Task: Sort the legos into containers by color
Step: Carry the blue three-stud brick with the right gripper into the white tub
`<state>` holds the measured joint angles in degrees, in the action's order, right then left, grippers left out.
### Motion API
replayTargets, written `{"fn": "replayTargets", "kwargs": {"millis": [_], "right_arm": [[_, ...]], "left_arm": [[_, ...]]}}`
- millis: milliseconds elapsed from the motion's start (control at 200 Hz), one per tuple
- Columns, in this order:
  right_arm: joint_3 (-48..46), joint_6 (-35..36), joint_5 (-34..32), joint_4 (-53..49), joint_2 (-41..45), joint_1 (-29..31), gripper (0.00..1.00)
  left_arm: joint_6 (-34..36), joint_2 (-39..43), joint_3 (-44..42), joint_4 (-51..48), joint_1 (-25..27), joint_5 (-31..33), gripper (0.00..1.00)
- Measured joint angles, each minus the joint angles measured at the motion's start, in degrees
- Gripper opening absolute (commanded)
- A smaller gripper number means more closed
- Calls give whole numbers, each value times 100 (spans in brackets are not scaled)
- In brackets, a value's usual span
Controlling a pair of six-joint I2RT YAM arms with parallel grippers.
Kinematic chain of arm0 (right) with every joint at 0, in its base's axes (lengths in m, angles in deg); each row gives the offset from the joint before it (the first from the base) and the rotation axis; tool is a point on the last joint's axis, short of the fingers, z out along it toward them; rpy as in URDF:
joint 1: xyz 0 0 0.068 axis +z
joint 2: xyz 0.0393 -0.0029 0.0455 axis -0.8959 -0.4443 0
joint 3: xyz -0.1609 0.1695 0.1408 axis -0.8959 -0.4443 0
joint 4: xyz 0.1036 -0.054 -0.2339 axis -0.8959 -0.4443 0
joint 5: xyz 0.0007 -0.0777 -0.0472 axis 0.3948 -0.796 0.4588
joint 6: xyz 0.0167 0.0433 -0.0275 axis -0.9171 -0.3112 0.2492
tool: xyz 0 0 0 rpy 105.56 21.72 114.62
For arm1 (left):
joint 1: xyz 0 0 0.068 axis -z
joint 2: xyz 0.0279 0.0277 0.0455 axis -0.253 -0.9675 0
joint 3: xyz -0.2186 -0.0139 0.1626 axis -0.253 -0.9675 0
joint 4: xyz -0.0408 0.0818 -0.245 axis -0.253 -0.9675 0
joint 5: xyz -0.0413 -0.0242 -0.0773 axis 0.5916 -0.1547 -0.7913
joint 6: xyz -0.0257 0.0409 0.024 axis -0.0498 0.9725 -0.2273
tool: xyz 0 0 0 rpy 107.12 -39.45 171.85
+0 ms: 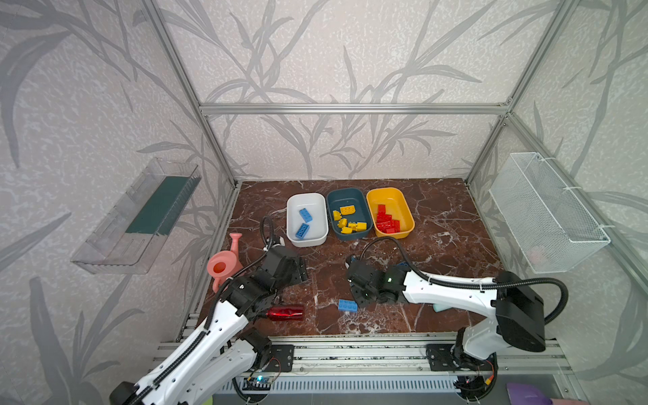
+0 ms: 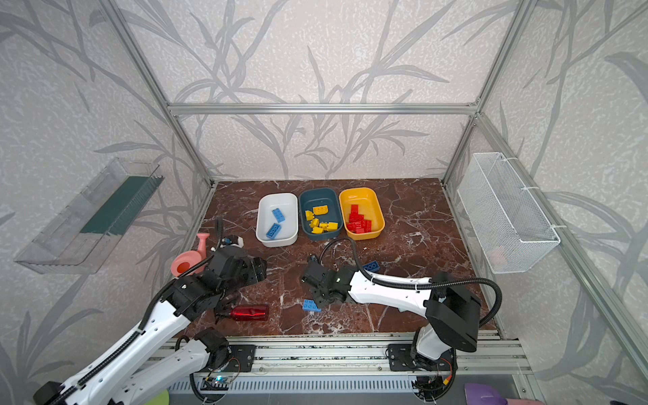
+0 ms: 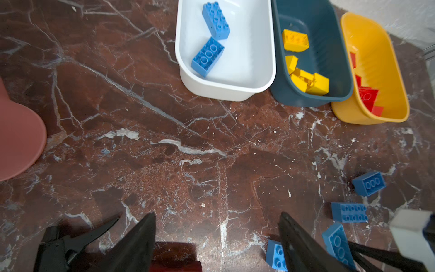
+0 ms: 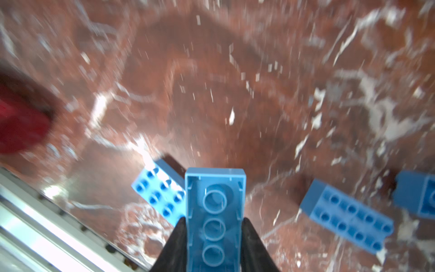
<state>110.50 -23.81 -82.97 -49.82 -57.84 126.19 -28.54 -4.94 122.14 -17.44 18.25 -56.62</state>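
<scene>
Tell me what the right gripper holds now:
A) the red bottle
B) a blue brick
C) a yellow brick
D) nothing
B: in the right wrist view the right gripper is shut on a blue brick, whose hollow underside faces the camera.

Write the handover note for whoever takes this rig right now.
Right gripper: shut on a blue brick, near the front of the table.
Left gripper: open, empty, over bare table.
Tubs, in a row at the back: white tub holds two sorted blue bricks; teal tub holds the yellow bricks; yellow tub holds the red bricks.
Done: no red or yellow brick shows loose.
Left: the held brick and three loose blue bricks on the table, presumably for the white tub.
</scene>
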Motion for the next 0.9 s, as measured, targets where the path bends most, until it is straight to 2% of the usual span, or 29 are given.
{"fn": "replayTargets", "kwargs": {"millis": [220,405,740,900], "right_arm": [[1067,662,455,197,-577,-656,30],[2518,1097,931,260,-1661,-1093,30],[5316,1517,1397,35,-3681,-1403,30],[6450,1606,1482,-267,-4454,-1458,34]], "left_arm": [[2,662,-7,-197,0,149,84],[2,654,-52,-369,0,39,85],[-37,619,-155,-474,7,-118,85],[-94,614,-192,-487,37,-157,85]]}}
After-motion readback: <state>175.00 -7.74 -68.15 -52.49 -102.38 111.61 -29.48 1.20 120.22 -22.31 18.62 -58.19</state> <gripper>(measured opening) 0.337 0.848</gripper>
